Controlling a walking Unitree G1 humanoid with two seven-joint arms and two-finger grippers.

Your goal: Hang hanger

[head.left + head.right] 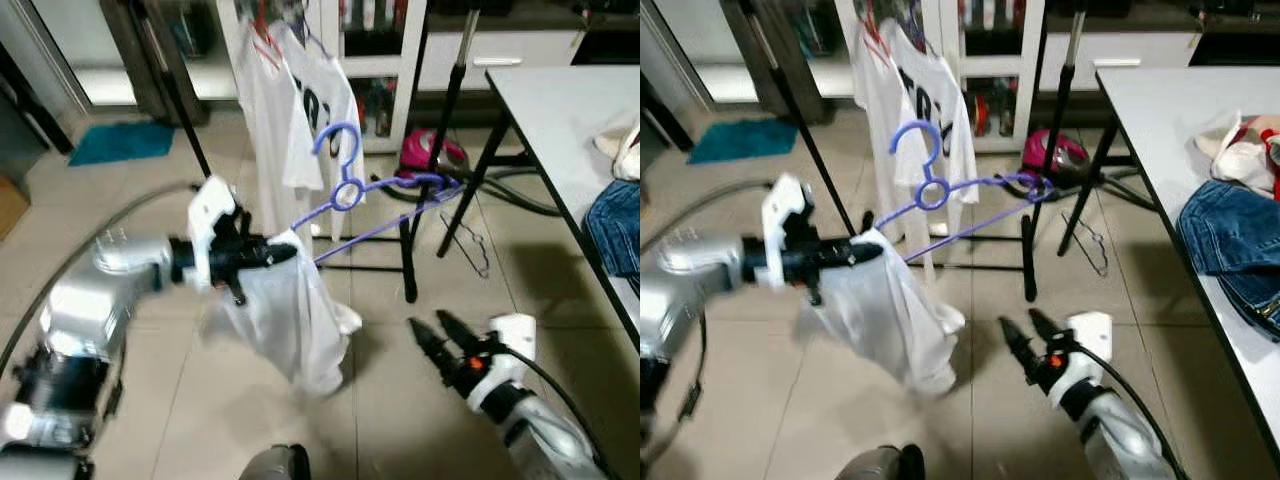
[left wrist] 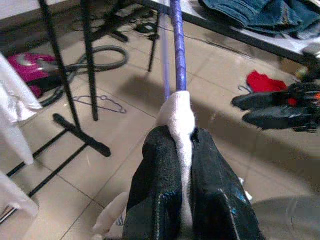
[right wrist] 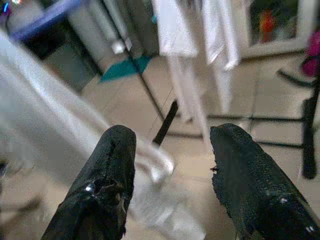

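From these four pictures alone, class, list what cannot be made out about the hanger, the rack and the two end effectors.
- Rack rail: cut off by the top edge of both eye views above the hung white shirt.
- Purple hanger: its near end is wrapped in the white garment inside the left end effector.
- Right wrist view: the cloth beyond the open right end effector is blurred.

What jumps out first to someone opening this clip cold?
The purple hanger held up in mid-air, a white garment drooping from its near end where the left gripper pinches it. Behind it a white T-shirt hangs on the black rack. The right gripper waits open and low, beside the grey table with jeans.
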